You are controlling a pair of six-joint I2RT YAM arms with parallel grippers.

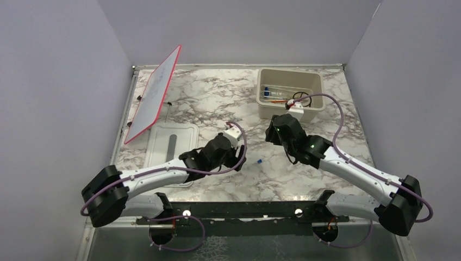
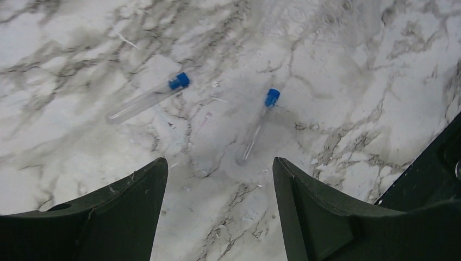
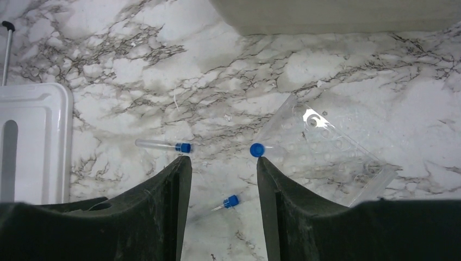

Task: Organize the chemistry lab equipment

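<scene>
Marbled worktop is shown bare before the left pincer, whose jaws are held apart on nothing. One blue-capped tube is laid ahead to its left and a second tube straight ahead, with open room between them. The right pincer is also parted and empty. A short tube is seen through its gap, a long tube off its left fingertip, and a clear holed plate to its right. Beyond it the beige tub bounds the room. Only from above are the tub's black wire ring and orange-red stick shown.
</scene>
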